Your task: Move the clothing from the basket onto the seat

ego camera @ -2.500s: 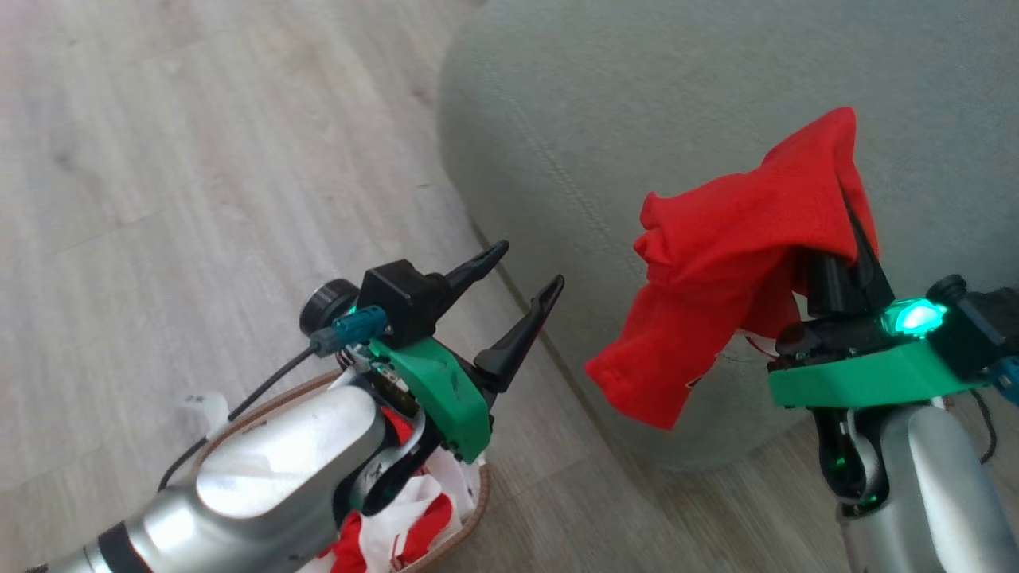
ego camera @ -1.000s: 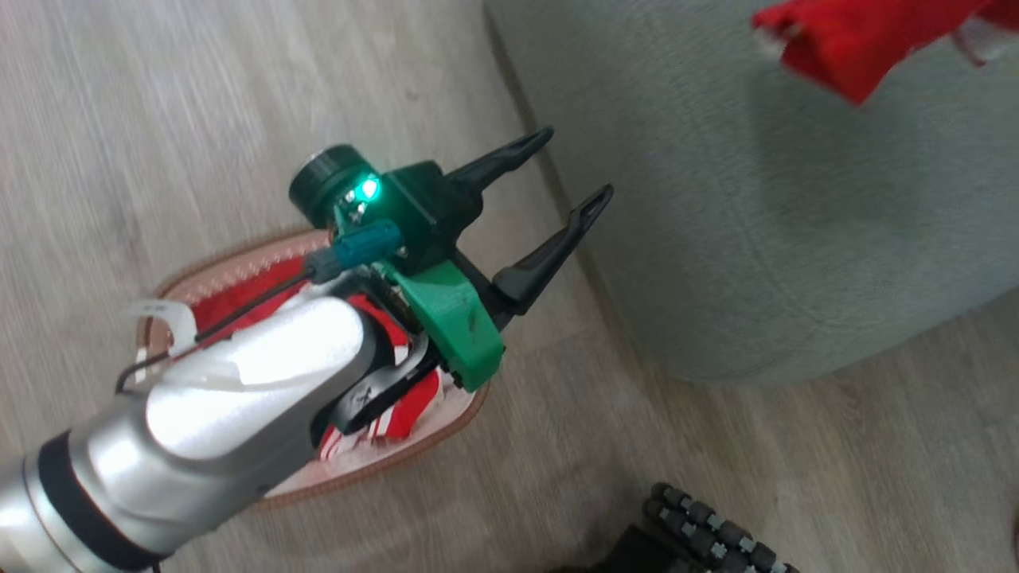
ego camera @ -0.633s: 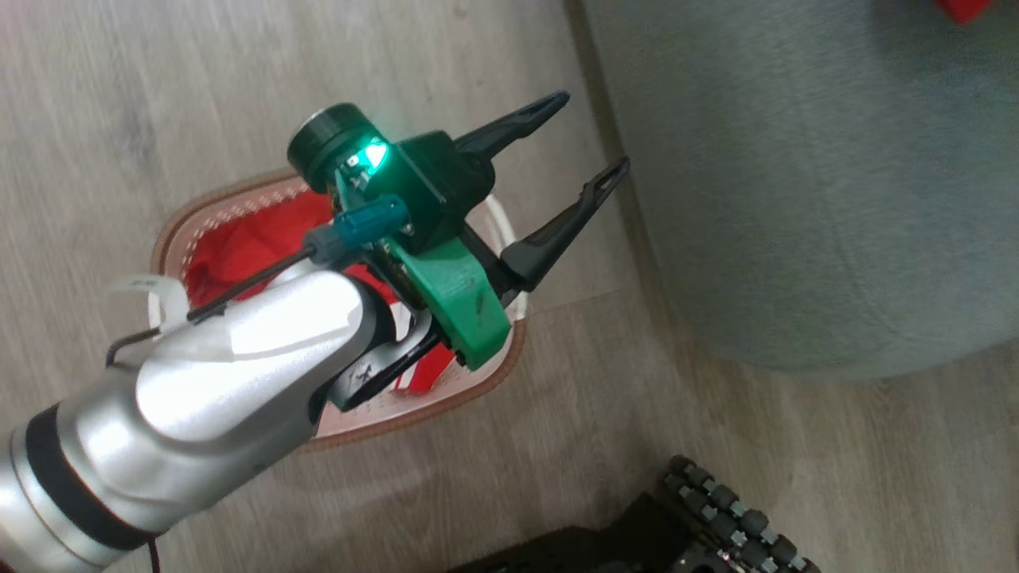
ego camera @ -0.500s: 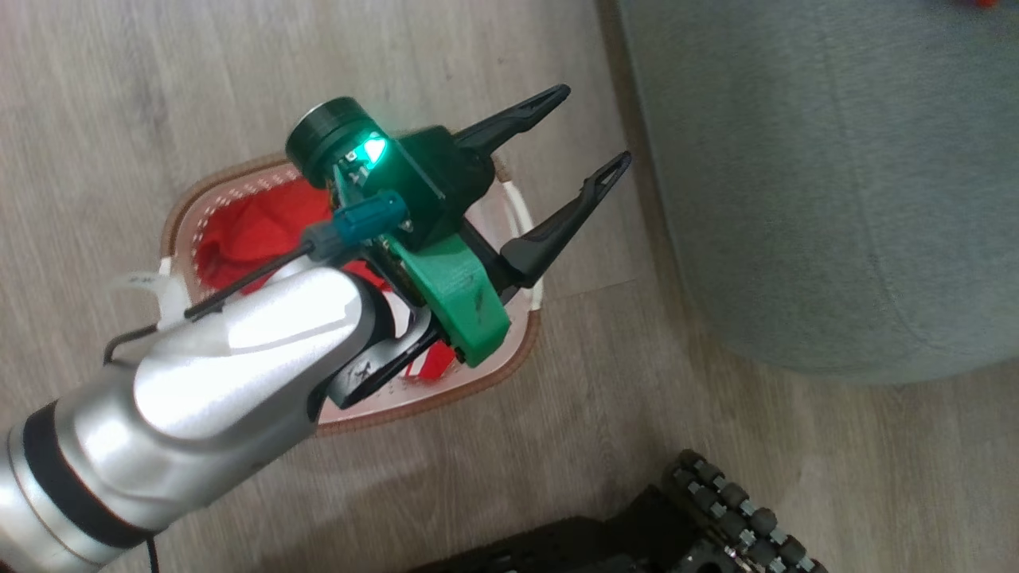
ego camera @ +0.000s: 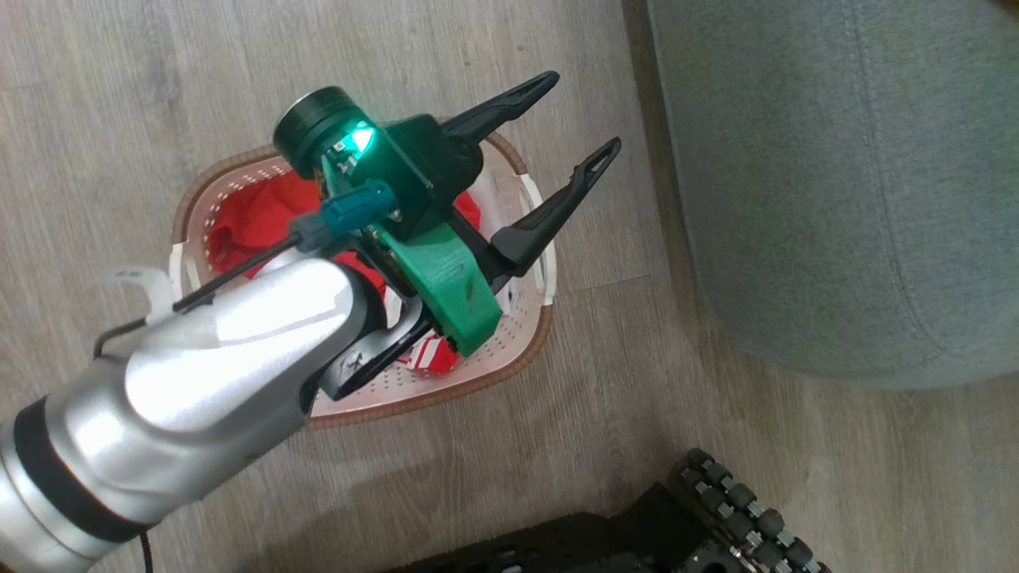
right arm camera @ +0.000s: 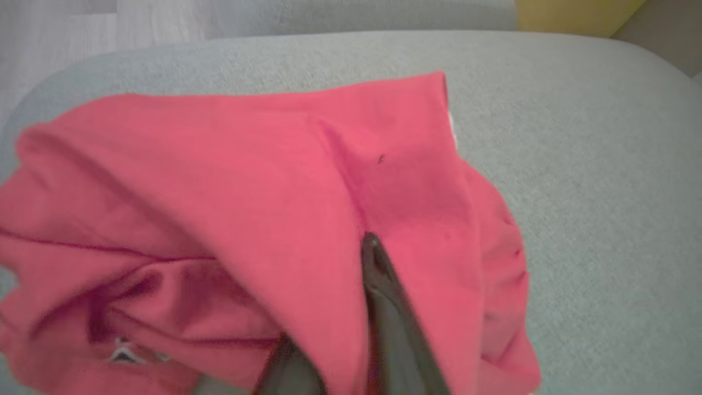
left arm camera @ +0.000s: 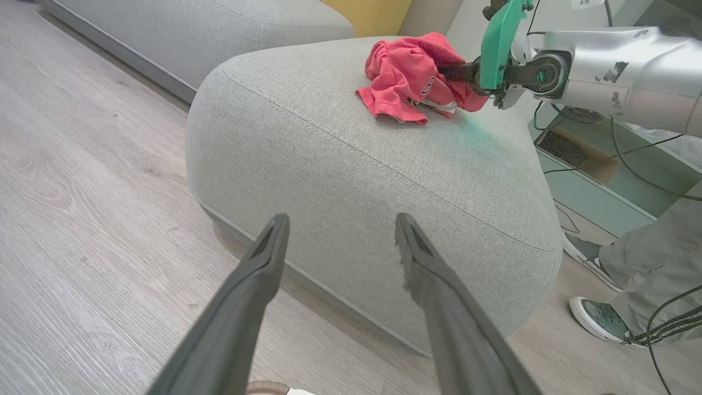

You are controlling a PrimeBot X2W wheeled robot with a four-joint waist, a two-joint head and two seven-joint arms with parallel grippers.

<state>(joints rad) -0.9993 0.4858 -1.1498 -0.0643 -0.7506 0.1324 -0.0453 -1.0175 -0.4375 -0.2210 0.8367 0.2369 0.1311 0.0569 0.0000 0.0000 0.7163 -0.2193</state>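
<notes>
My left gripper (ego camera: 579, 115) hangs open and empty above the white perforated basket (ego camera: 509, 362) with the brown rim, which stands on the floor beside the seat (ego camera: 836, 199). Red and white clothing (ego camera: 255, 219) lies in the basket, partly hidden by my left arm. In the left wrist view the open left gripper (left arm camera: 340, 219) points at the grey-green seat (left arm camera: 356, 164), where a red garment (left arm camera: 408, 77) rests on top with my right gripper (left arm camera: 452, 71) in it. In the right wrist view my right gripper (right arm camera: 364, 244) is shut on the red garment (right arm camera: 247, 192), and cloth covers one finger.
The floor is pale wood planks (ego camera: 119, 79). My black wheeled base (ego camera: 716, 517) sits at the bottom of the head view. A person's shoe (left arm camera: 598, 318) and trouser leg stand right of the seat. Another sofa section (left arm camera: 219, 22) and a yellow cushion (left arm camera: 373, 11) lie behind.
The head camera has swung down and left, bringing the basket into fuller view. My right gripper lowered the red garment onto the seat, out of the head view. The left gripper stays open.
</notes>
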